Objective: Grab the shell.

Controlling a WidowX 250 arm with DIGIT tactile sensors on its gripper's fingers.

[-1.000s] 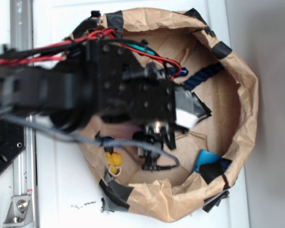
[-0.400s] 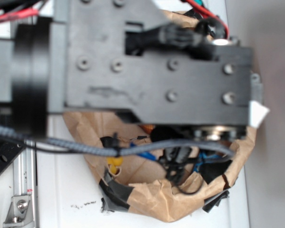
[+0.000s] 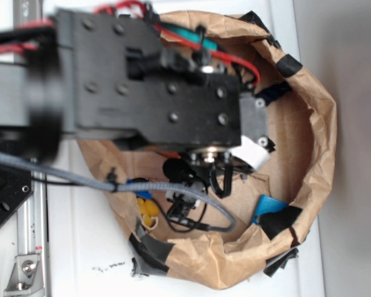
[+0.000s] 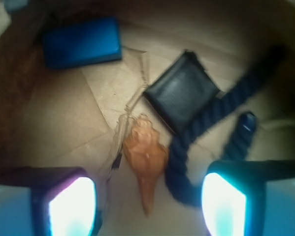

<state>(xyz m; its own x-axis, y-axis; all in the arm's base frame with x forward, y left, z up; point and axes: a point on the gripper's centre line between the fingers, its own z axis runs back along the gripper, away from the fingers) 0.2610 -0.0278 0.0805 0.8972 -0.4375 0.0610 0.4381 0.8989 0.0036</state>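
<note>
Robot test bench, lab-type setting, not a home. I hang over a white worktop (image 3: 80, 247), scuffed with dark specks near its lower edge. Along the left edge runs a bare aluminium rail (image 3: 31, 241) with a bolted bracket, and a black perforated mounting plate (image 3: 2, 198) sits beside it. My work area is a makeshift pen: a brown paper wall (image 3: 318, 124), crumpled, patched with black tape (image 3: 151, 250), standing on the worktop. Exposed red wires (image 3: 235, 59) and a grey braided cable (image 3: 61, 176) trail off my arm. Inside the pen lie odd props on paper: a blue block (image 4: 82, 42), a black pad (image 4: 182, 91), a dark rope (image 4: 221, 118).
</note>
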